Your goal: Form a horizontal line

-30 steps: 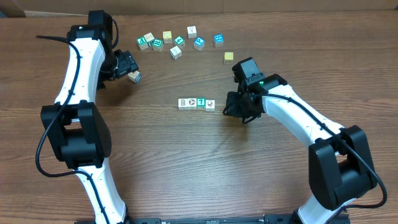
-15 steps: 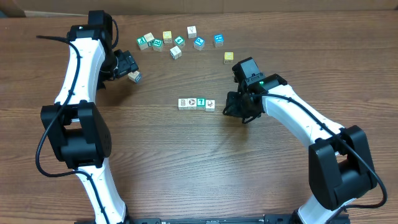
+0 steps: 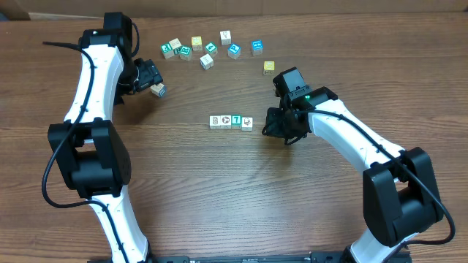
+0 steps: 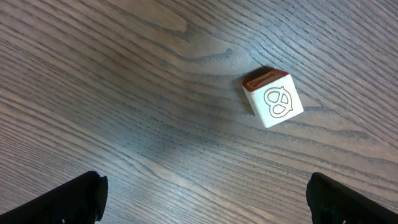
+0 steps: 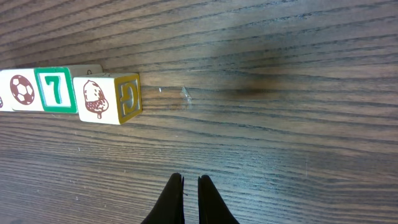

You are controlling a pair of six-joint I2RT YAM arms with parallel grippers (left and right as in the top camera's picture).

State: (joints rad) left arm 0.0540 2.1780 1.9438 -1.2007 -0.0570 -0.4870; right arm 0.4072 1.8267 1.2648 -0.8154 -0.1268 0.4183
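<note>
Horizontal line (image 3: pixel 231 121): four touching cubes on the worktop (image 3: pixel 219 190), ahead and to the left of the right jaws, pressed together and empty. Left jaws spread wide, holding nothing, loose cube (image 4: pixel 273 99) just ahead. Looks done; nothing obvious to do but back away.

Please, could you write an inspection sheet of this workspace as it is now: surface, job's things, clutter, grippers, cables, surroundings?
Surface: wooden table, bare wood grain, no spills seen.
Job's things: horizontal line of four cubes, side by side, mid-table.
Clutter: loose cubes scattered near the far edge; one yellow cube apart from them; one white cube in front of the left gripper, untouched.
Grippers: left gripper open, holding nothing; right gripper shut, empty, to the right of the line, not touching it.
Cables: black cable along the left arm.
Surroundings: pale strip beyond the far edge; cannot tell what it is.
</note>
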